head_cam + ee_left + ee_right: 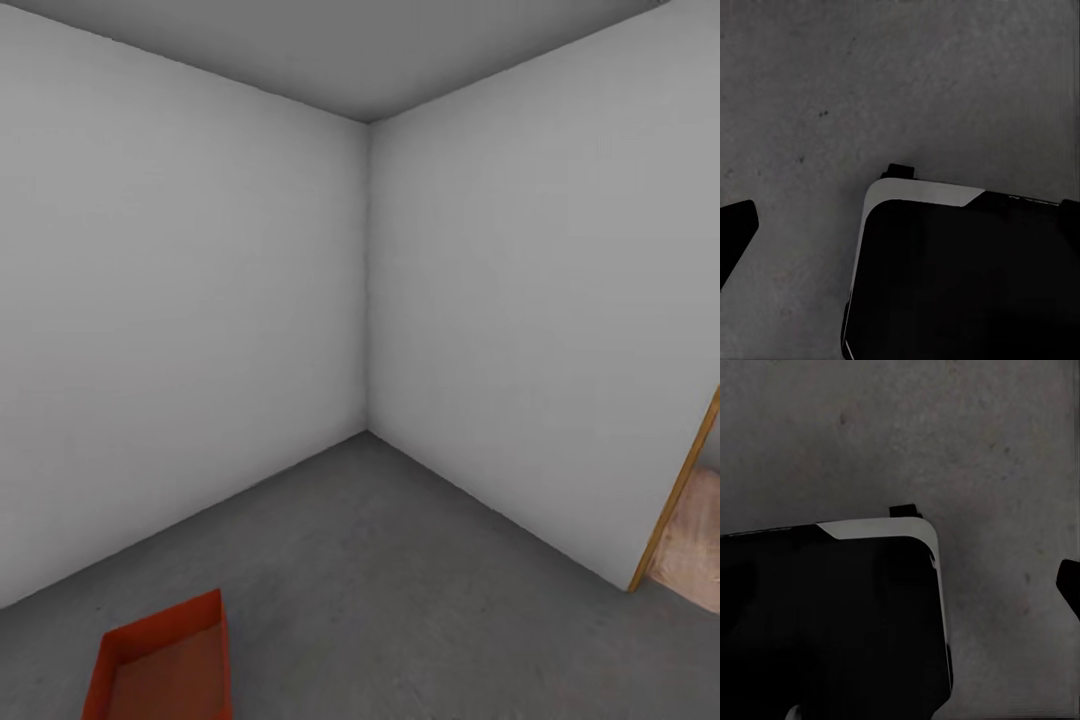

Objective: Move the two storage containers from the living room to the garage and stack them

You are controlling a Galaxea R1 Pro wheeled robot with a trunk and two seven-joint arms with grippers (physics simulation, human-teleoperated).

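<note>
One orange-red storage container (pixel 165 668) rests on the garage's grey concrete floor (pixel 400 580) at the lower left of the head view, lidless and with nothing in it. Both wrist views look down at the same floor (pixel 870 90) (pixel 907 435). A dark fingertip (pixel 735 232) of my left gripper shows at the picture's edge, far from the middle. A fingertip (pixel 1069 585) of my right gripper shows likewise. Neither gripper holds anything and both are away from the container.
Two plain white-grey walls meet in a corner (pixel 367 300) ahead. At the right a wood-framed doorway (pixel 672 500) opens onto light wood flooring (pixel 695 550). My own black base with a white rim (pixel 922 193) (pixel 877 528) is below both wrists.
</note>
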